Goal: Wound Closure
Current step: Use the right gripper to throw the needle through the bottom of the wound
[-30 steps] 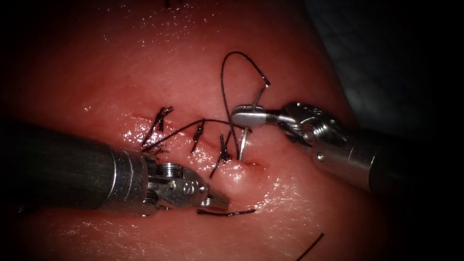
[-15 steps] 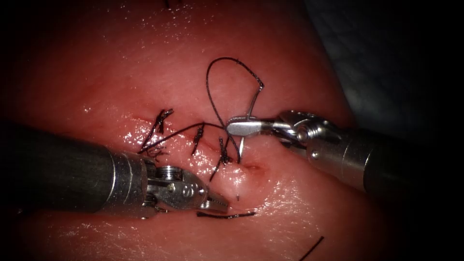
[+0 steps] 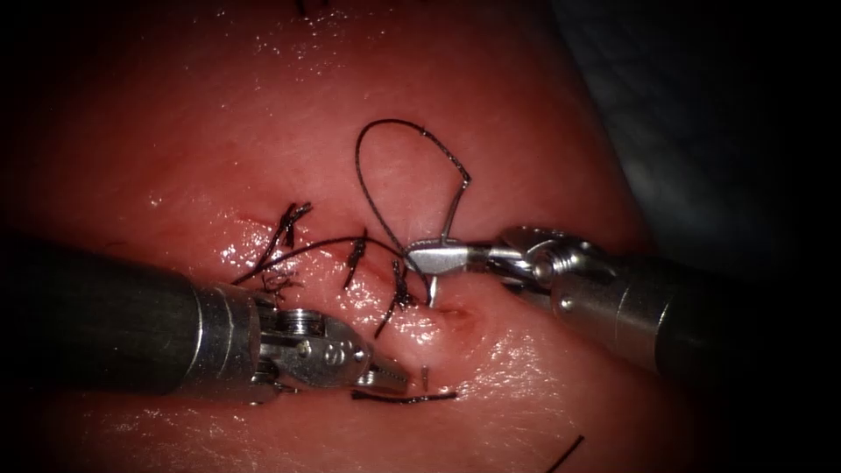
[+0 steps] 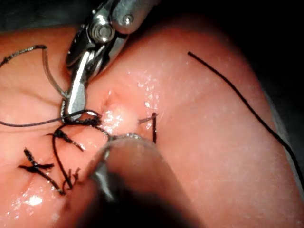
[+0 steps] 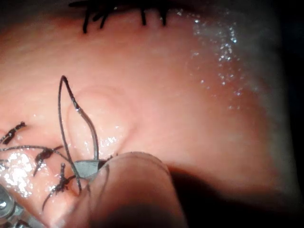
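In the endoscope view my right tool (image 3: pixel 429 257) is shut on the curved needle (image 3: pixel 454 215) at about mid-curve, just right of the cut (image 3: pixel 368 263) in the tissue (image 3: pixel 526 368). Below the jaws the needle enters the tissue beside the cut's lower end. Its tip (image 3: pixel 425 377) pokes out of the tissue on the left side, right in front of my left tool (image 3: pixel 390 378), which is open and holds nothing. Black thread (image 3: pixel 377 140) loops up from the needle's back end, then down across the stitches. The right wrist view shows the needle (image 5: pixel 90 128) and loop (image 5: pixel 61 109).
Three knotted stitches (image 3: pixel 357 250) with short tails sit along the cut. A cut thread piece (image 3: pixel 403 398) lies under the left tool's tip, another (image 3: pixel 565 451) at the lower right. In the left wrist view the right tool (image 4: pixel 76 95) presses near the dimple (image 4: pixel 111 102).
The right tool moved down and left, driving the needle deeper. The tip emerged from the tissue near the left tool, which shifted slightly down and left. The thread loop swung left.
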